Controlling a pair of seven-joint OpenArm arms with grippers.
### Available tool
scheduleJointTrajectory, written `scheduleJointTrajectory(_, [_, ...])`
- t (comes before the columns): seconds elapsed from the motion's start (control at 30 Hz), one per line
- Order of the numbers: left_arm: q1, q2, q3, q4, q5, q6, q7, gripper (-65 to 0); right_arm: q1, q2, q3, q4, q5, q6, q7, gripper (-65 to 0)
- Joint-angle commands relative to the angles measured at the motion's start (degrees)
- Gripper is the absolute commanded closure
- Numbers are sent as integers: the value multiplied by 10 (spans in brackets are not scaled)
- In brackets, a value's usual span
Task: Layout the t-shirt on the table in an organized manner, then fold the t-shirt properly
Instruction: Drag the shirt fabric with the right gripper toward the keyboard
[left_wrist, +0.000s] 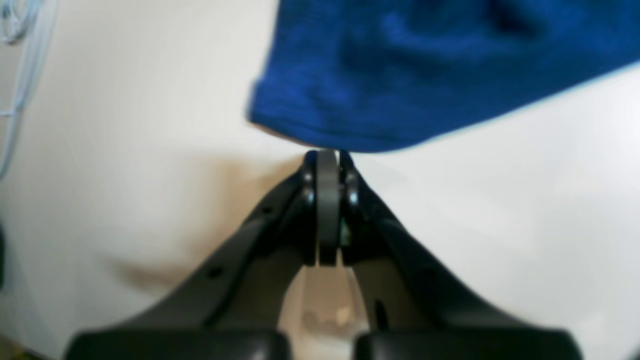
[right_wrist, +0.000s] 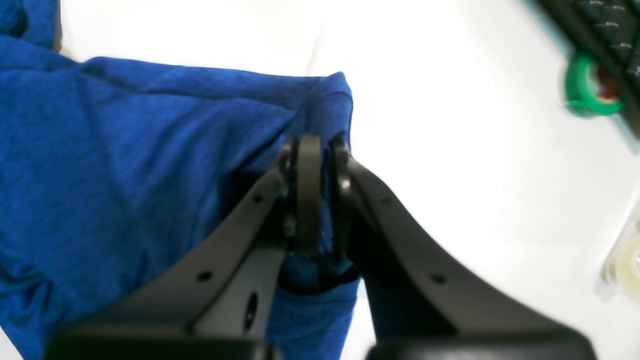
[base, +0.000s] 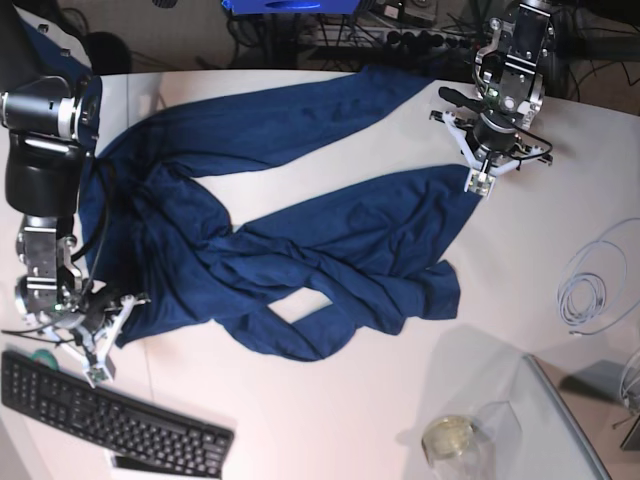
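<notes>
Navy knit is what dominates: the t-shirt (base: 290, 250) is sprawled across the table (base: 330, 420), bunched and twisted through its middle, with one long sleeve run out toward the far edge. Nothing is laid flat yet, so the layout step is judged barely begun and the folding entirely left to do.

At the shirt's edge nearest the keyboard (base: 110, 415), cloth is pinched by the right gripper (right_wrist: 320, 150), its jaws drawn together with blue fabric wedged between them in the right wrist view. At the opposite end of the shirt, the left gripper (left_wrist: 327, 157) is seen pressed fully together right at a hem; whether any cloth is actually caught between the tips cannot be told, since the hem sits at the tips and the left wrist view is blurred.

Beyond the shirt, a coil of pale cable (base: 590, 285) and a clear tray (base: 540, 420) are seen on the side away from the keyboard.

The shirt's collar and second sleeve are hard to pick out among the folds, and part of the fabric is hidden behind the right arm.
</notes>
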Motion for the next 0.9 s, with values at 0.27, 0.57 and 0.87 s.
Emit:
scheduleJointTrajectory(0.27, [73,87,-169,123,1,4,-12,-61,-89,4,7,235,6,8,-48,-504])
scheduleJointTrajectory(0.57, [73,140,-290,73,-258,-187,-15,-650,-296,-66,99,500,114,42,-57,-534])
scheduleJointTrajectory(0.87, [33,136,-289,0,-428,-194,-13,-586,-340,-82,260,458,292,44,-127,-534])
